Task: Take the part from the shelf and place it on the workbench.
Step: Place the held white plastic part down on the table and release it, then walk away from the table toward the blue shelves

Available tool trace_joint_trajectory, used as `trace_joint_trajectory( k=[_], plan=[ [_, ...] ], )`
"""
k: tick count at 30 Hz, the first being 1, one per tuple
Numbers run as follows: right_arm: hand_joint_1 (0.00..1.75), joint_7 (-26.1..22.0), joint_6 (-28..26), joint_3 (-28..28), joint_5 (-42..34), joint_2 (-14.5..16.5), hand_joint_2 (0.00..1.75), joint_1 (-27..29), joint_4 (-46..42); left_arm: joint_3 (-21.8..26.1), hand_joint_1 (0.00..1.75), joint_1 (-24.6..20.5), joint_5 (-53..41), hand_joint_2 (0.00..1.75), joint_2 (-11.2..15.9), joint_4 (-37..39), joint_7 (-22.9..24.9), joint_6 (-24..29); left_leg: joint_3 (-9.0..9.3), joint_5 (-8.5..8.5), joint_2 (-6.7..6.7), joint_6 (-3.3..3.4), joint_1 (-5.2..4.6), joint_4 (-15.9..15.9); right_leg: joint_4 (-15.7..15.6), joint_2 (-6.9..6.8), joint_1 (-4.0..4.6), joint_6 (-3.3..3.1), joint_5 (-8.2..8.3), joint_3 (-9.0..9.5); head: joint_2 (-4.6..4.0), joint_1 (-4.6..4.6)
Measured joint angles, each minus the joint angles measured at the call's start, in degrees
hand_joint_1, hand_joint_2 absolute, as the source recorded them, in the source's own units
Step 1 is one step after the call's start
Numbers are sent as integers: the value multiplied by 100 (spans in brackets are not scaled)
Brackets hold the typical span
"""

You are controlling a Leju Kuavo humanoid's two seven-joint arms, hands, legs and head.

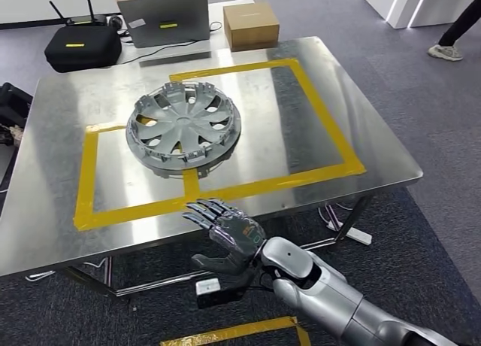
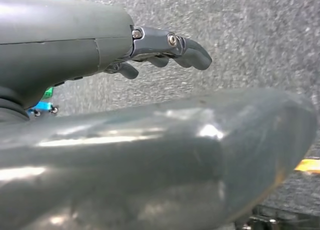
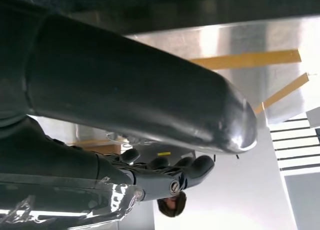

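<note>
Right hand [image 1: 230,237] at 6 o'clock off the table's [image 1: 51,210] near edge, palm down, fingers spread and stretched toward the yellow tape [image 1: 136,209], holding nothing, thumb tucked underneath. Silver forearm in from 5 o'clock. Hubcap [image 1: 183,128] flat on table, about 11 o'clock from that hand, well apart, straddling the tape line. Left hand [image 2: 166,47] over grey carpet [image 2: 245,35], fingers loosely extended, nothing in them. Laptop [image 1: 164,19] and cardboard box [image 1: 250,22] at 12 o'clock, far edge.
</note>
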Motion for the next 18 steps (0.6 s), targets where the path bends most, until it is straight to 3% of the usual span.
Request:
trace_joint_trajectory(
  k=[1, 3, 4, 5, 6, 8, 9, 11, 12, 14, 15, 16, 18],
  plan=[
    [0, -7, -3, 2, 1, -4, 0, 46, 0, 0, 0, 9, -3, 0, -2, 0, 1, 3, -78, -255, 0, -34, 6, 214, -6, -11, -11, -38, 76, -56, 0, -10],
    [0, -22, -14, 6, 0, -16, 0, 145, 1, 0, 0, 9, -21, 0, -14, 0, 2, 5, -287, -879, 3, -87, 16, 953, 2, -23, -14, -73, 229, -226, 0, -26],
    [0, -27, -20, 9, -1, -24, 0, 199, 2, 0, 0, 5, -30, 0, -19, 0, 2, 5, -361, -1055, 4, -105, 19, 1330, 8, -29, -14, -72, 306, -330, 0, -28],
    [0, -30, -24, 11, -1, -31, 0, 248, 3, 0, 0, 3, -36, 0, -23, 0, 4, 6, -371, -1086, 4, -118, 22, 1591, 17, -36, -14, -68, 383, -436, 0, -26],
    [0, -32, -27, 14, -1, -36, 0, 288, 4, 0, 0, 2, -38, 0, -23, 0, 6, 7, -294, -986, 5, -125, 25, 1676, 29, -42, -16, -60, 459, -547, 0, -27],
    [0, -35, -39, 14, -4, -46, 0, 338, 4, 0, 0, -6, -42, 0, -23, 0, 13, 12, 156, -682, 7, -128, 36, 1255, 62, -41, -24, -25, 603, -746, 1, -27],
    [0, -40, -51, 11, -9, -52, 0, 360, 4, 0, 0, -16, -45, 0, -25, 0, 17, 16, 520, -650, 7, -122, 39, 814, 84, -39, -22, 3, 664, -825, 1, -27],
    [0, -58, -89, 1, -23, -66, 0, 407, 3, -1, 0, -38, -54, 0, -32, 0, 26, 26, 1083, -801, 1, -50, 28, 25, 109, -45, -14, 66, 794, -912, 1, -21],
    [0, -68, -105, -4, -28, -71, 0, 433, 3, -1, 0, -43, -58, 0, -37, 0, 32, 31, 1202, -862, -4, 0, 13, -171, 101, -51, -14, 97, 861, -930, 1, -17],
    [0, -80, -124, -7, -37, -87, 0, 493, 4, -2, 0, -30, -70, 0, -51, 0, 46, 38, 1123, -800, 7, 110, 2, -199, 77, -47, -31, 162, 937, -962, 1, -16],
    [0, -81, -126, -7, -39, -97, 0, 527, 3, -2, 0, -22, -75, 0, -55, 0, 52, 42, 1058, -738, 18, 167, 6, -197, 151, -38, -41, 194, 819, -1012, 1, -13],
    [0, -82, -129, -9, -40, -108, 0, 556, 4, -1, 0, -17, -80, 0, -57, 0, 55, 46, 979, -663, 30, 215, 14, -202, 342, -28, -48, 224, 583, -1088, 0, -9],
    [0, -82, -132, -14, -42, -126, 0, 591, 4, 0, 0, -17, -84, 0, -54, 0, 57, 52, 801, -508, 40, 266, 16, -200, 1064, -21, -56, 263, -65, -1277, 0, 3]
  ],
)
